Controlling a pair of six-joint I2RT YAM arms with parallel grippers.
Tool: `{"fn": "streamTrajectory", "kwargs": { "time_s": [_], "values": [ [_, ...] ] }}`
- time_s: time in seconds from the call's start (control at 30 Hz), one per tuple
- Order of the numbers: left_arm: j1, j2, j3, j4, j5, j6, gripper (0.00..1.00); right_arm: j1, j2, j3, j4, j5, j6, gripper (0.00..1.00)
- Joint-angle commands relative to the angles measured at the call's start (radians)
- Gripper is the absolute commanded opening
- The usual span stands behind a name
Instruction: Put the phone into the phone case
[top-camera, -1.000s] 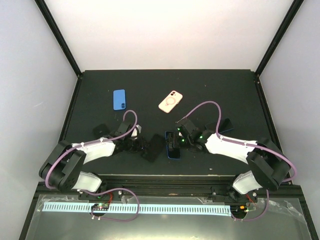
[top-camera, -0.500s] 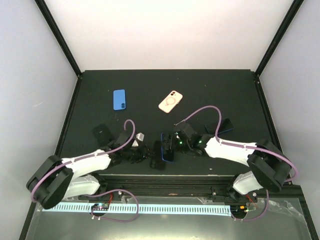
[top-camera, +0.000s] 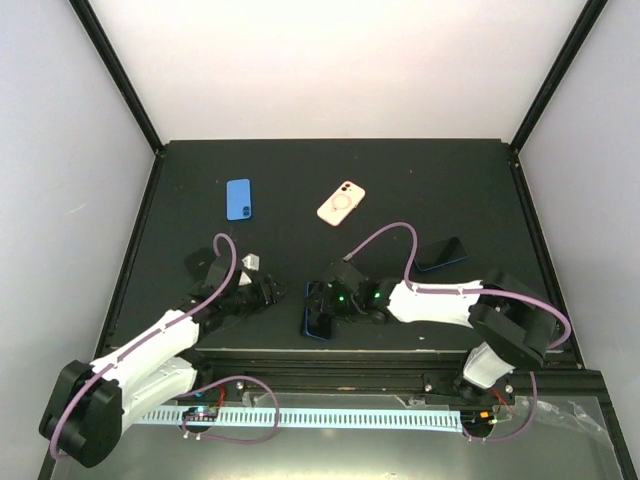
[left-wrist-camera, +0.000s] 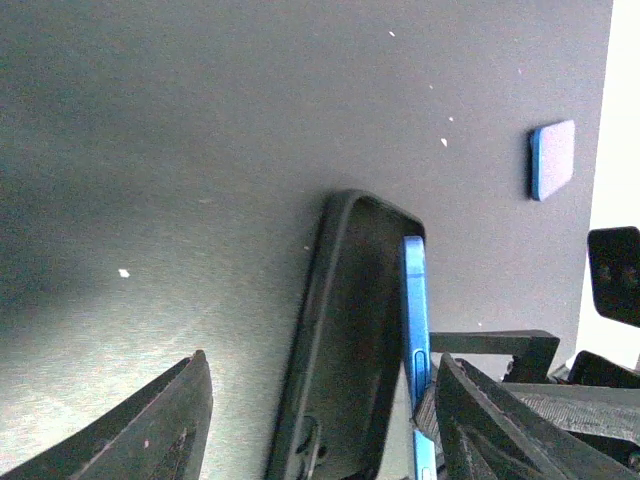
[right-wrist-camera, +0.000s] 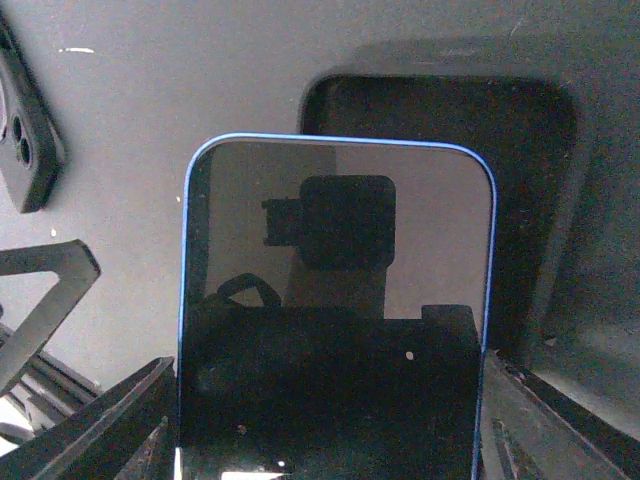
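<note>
The pale pink phone case (top-camera: 341, 203) with its white ring lies far out on the table, away from both grippers. My right gripper (top-camera: 331, 301) (right-wrist-camera: 330, 440) is shut on the phone (top-camera: 318, 314) (right-wrist-camera: 335, 300), which has a blue frame and a dark screen. The phone's blue edge (left-wrist-camera: 415, 330) stands against a black case (left-wrist-camera: 350, 340) (right-wrist-camera: 520, 180) lying near the table's front edge. My left gripper (top-camera: 266, 290) (left-wrist-camera: 322, 362) is open, its fingers either side of that black case and apart from it.
A blue phone-shaped slab (top-camera: 238, 199) (left-wrist-camera: 553, 160) lies at the back left. A dark phone (top-camera: 441, 254) rests to the right. Another black case with camera holes (top-camera: 205, 265) (right-wrist-camera: 25, 140) sits at the left. The table's front edge runs just below both grippers.
The left jaws have widened and that arm has drawn back to the left, off the black case. The right gripper has carried the phone leftward and toward the front edge.
</note>
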Motion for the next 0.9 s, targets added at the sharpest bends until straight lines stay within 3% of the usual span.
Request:
{"fn": "streamTrajectory", "kwargs": {
  "time_s": [0.0,0.43,0.87],
  "values": [
    [0.063,-0.040,0.008,-0.105,0.013,0.084,0.63,0.017,0.037,0.065,0.028,0.071,0.070,0.63],
    [0.079,-0.006,-0.021,-0.052,0.086,0.126,0.58,0.017,0.105,0.111,-0.068,0.182,0.108,0.67],
    [0.060,-0.007,-0.044,-0.026,0.108,0.125,0.57,0.017,0.096,0.131,-0.133,0.198,0.057,0.86]
  ]
}}
